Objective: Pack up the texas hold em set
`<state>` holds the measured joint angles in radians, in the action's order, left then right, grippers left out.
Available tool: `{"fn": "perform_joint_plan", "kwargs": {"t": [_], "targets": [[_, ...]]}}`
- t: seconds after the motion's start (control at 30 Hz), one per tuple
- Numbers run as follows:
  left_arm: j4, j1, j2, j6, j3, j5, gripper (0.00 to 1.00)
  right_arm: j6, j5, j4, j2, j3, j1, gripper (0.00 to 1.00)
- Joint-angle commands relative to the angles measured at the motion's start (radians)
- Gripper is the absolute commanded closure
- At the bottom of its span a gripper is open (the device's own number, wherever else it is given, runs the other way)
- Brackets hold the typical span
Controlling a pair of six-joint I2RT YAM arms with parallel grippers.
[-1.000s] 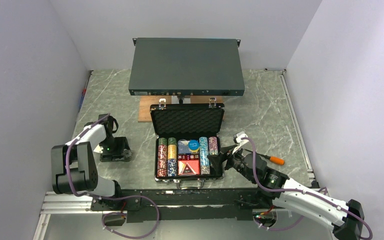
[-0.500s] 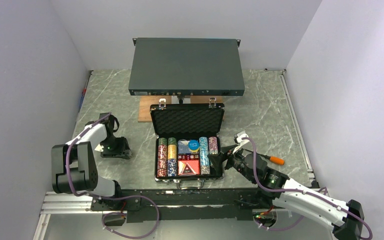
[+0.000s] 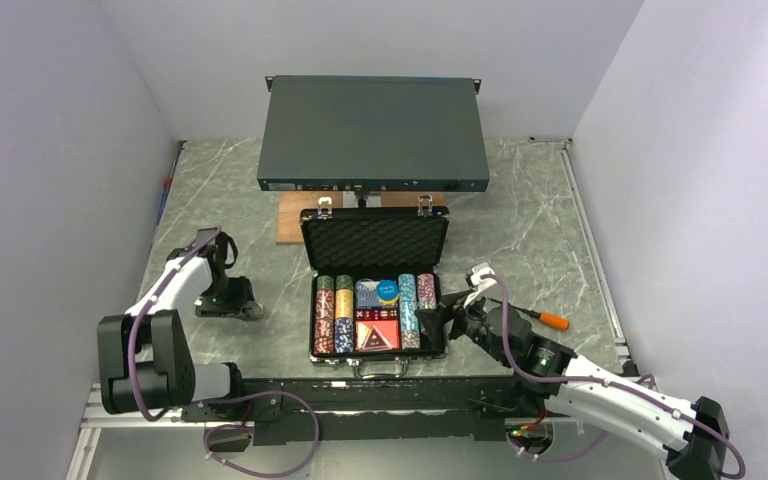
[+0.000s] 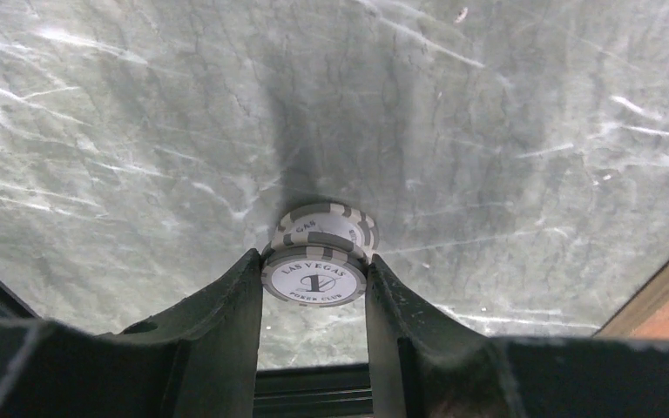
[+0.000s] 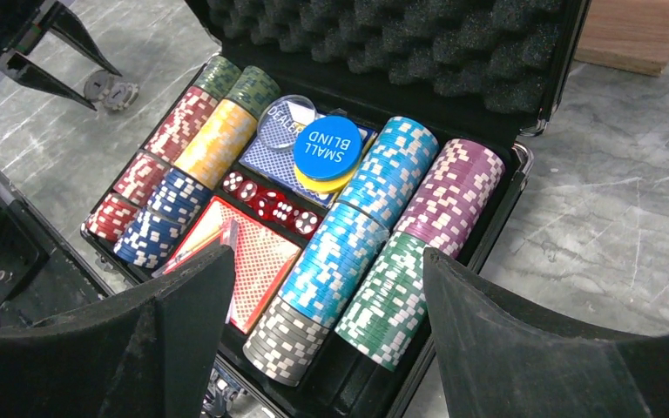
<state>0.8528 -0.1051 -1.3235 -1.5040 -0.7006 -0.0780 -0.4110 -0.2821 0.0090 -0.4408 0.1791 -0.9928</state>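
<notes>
The texas hold em set is a black case lying open at the table's near middle, its foam lid raised. Inside are rows of coloured chips, red dice, card decks and a blue disc. Left of the case, my left gripper is shut on a small stack of grey-and-white poker chips low over the table; whether they touch it I cannot tell. My right gripper is open, holds nothing and hovers at the case's right near corner.
A large dark grey rack box stands behind the case, with a wooden board under its front left. An orange-handled screwdriver lies behind my right arm. Walls close in both sides.
My left gripper has closed on the grey-and-white chips, and the left arm's elbow has shifted. The right arm has not moved.
</notes>
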Motion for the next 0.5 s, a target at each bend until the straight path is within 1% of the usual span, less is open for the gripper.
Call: {"fn": "perform_joint_plan", "kwargs": {"t": [0.0,0.2,0.33,0.37,0.47], "targets": [[0.074,0.001,0.072,-0.016,-0.025,-0.021,1.00,0.005,-0.017,0.043,-0.007,0.019,-0.004,0.19],[0.070,0.002,0.132,0.020,-0.026,0.015,1.00,0.005,-0.017,0.047,-0.028,0.023,-0.004,0.19],[0.001,0.022,0.163,0.112,-0.027,0.067,1.00,0.004,-0.015,0.049,-0.042,0.027,-0.004,0.19],[-0.024,0.046,0.172,0.151,-0.031,0.069,1.00,0.005,-0.014,0.048,-0.047,0.028,-0.005,0.19],[-0.082,0.173,0.204,0.260,-0.055,0.069,1.00,0.002,-0.014,0.044,-0.061,0.036,-0.005,0.19]]}}
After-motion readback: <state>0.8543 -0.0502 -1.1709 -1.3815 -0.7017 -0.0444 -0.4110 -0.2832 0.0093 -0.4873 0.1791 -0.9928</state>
